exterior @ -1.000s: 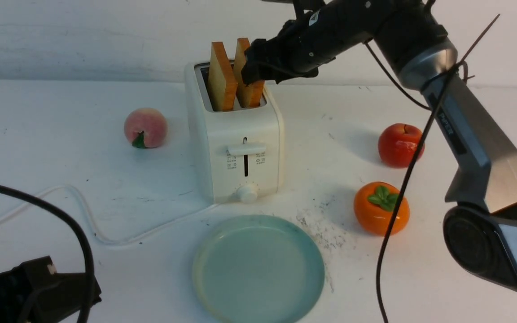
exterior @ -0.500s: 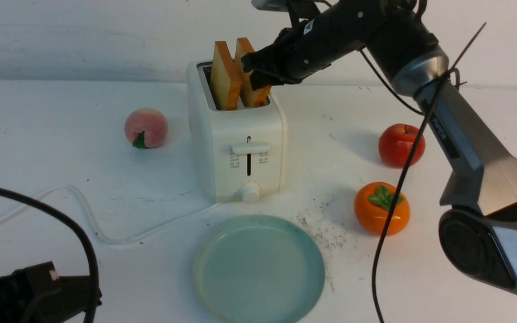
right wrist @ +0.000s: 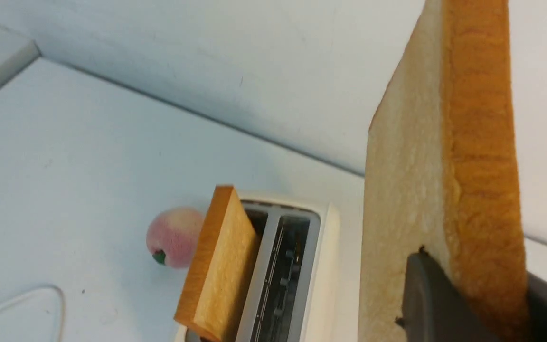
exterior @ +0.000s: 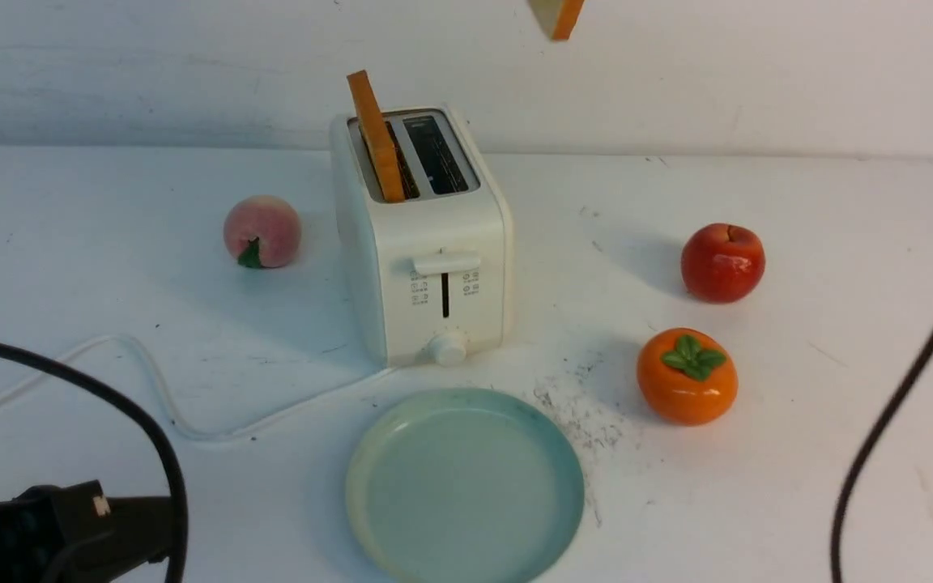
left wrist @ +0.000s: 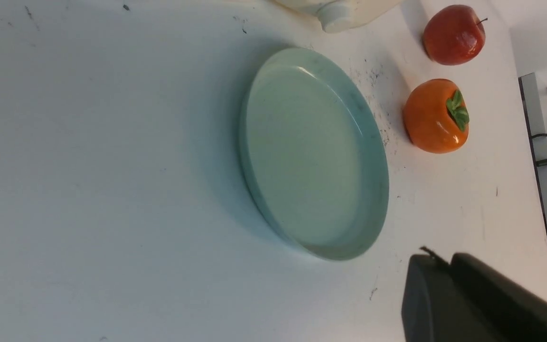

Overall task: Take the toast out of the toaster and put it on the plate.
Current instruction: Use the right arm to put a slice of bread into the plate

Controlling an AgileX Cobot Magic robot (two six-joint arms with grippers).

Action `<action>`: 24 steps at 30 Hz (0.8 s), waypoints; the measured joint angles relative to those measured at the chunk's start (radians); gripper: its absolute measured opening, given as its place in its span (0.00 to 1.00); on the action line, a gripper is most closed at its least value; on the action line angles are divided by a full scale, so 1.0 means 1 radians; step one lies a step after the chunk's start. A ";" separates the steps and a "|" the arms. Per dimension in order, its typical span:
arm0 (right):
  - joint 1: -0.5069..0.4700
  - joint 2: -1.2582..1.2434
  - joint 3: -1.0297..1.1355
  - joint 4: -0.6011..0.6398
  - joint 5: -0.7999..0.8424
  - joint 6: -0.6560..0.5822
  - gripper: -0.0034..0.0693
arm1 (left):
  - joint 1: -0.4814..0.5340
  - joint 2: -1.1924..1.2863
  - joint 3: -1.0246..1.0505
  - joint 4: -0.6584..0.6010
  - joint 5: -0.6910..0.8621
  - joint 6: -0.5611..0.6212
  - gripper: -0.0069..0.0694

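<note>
My right gripper [right wrist: 463, 294] is clamped on one slice [right wrist: 482, 142], lifted well clear above the toaster [exterior: 446, 283]; my left gripper [left wrist: 439, 266] has nothing in it, its fingertips drawn together near the bench's near left corner. The toaster stands toward the bench's far edge, left of its middle, one slot [exterior: 436, 154] bare and the other holding the second slice [exterior: 377, 138], which leans outward toward the bench's left edge; the plate [exterior: 466, 486] lies between the toaster and the bench's near edge, with nothing on it.

The step in hand, as I judge it, is carrying my slice to the plate; I should keep my squeeze firm but not crushing, and come round on the right side of the toaster, high enough that the slice's lower edge misses the second slice and the toaster's rim; the persimmon [exterior: 687, 376] and apple [exterior: 723, 263] sit toward the bench's right edge, so I would stay above them; over the plate I should tip the slice toward flat, lower it inside the rim and part my fingers only once it is supported, leaving room for the other.
</note>
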 joint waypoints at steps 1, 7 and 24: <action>0.000 -0.005 0.000 0.000 0.000 0.002 0.18 | 0.000 0.000 0.000 0.000 0.000 0.000 0.14; -0.002 -0.145 0.029 -0.011 0.001 0.034 0.18 | 0.000 0.000 0.000 0.000 -0.003 0.000 0.14; -0.002 -0.697 1.722 0.702 -0.269 -0.453 0.18 | 0.000 0.000 0.000 0.005 -0.016 0.001 0.14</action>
